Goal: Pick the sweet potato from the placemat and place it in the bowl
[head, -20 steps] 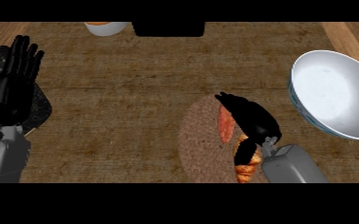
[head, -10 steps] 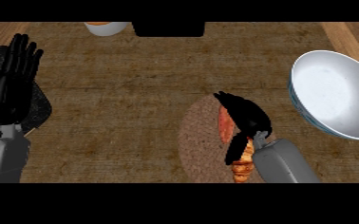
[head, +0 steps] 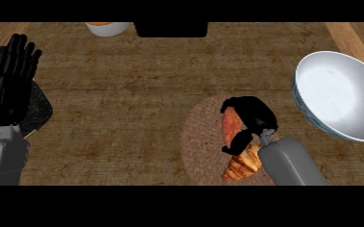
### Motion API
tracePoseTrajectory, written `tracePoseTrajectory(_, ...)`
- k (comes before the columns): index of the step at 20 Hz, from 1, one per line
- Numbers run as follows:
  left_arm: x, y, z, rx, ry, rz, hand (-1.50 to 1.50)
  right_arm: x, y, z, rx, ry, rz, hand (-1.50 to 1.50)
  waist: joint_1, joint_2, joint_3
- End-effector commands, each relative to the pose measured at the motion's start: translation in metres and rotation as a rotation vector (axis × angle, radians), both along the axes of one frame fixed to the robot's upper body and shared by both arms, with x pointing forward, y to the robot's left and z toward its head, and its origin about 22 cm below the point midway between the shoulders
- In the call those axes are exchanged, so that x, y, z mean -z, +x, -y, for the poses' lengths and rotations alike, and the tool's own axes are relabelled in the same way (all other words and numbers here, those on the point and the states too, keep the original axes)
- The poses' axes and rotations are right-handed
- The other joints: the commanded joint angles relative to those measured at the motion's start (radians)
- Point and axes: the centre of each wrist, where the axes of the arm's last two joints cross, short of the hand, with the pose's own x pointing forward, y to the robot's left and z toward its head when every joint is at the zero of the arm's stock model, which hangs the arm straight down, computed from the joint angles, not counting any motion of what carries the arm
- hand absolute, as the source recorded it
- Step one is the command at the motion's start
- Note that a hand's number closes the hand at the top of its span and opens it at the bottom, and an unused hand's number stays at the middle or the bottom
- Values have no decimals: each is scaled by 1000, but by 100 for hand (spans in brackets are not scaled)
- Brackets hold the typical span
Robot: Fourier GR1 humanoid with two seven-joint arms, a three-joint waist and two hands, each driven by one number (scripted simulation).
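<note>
The sweet potato (head: 240,166) is clasped at its upper part by the curled fingers of the right hand (head: 250,118), on the placemat (head: 202,144) beneath. It should be raised clear, then carried to the bowl (head: 334,96) at the hand's right. The left hand (head: 18,77) is rested open, far leftward.

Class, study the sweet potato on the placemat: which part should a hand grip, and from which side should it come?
Grip the sweet potato across its narrow middle, coming from above. It lies flat and lengthwise on the placemat, so its long sides are free for fingers and thumb; the right hand curls over it lengthwise instead.
</note>
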Motion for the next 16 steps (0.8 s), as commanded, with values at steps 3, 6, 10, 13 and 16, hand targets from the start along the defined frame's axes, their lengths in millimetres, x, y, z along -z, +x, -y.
tracePoseTrajectory(3, 4, -12, 7, -8, 7, 3, 0, 19, 4, -3, -45, -8, 63, 150, 3, 2, 1)
tracePoseTrajectory(6, -12, 2, 13, -21, 17, 10, 0, 0, 2, -8, -29, 6, 96, 150, -1, 1, 1)
tracePoseTrajectory(10, 8, -16, -18, -89, 0, -17, 0, 2, -42, 166, 265, -184, 55, 150, -86, -12, 2)
tracePoseTrajectory(13, 8, -20, -28, -146, 5, -27, 0, -15, -72, 260, 498, -305, 4, 150, -176, -14, 5)
tracePoseTrajectory(16, 6, -26, -36, -163, 13, -23, 0, -64, -102, 334, 595, -321, 76, 150, -157, -19, 6)
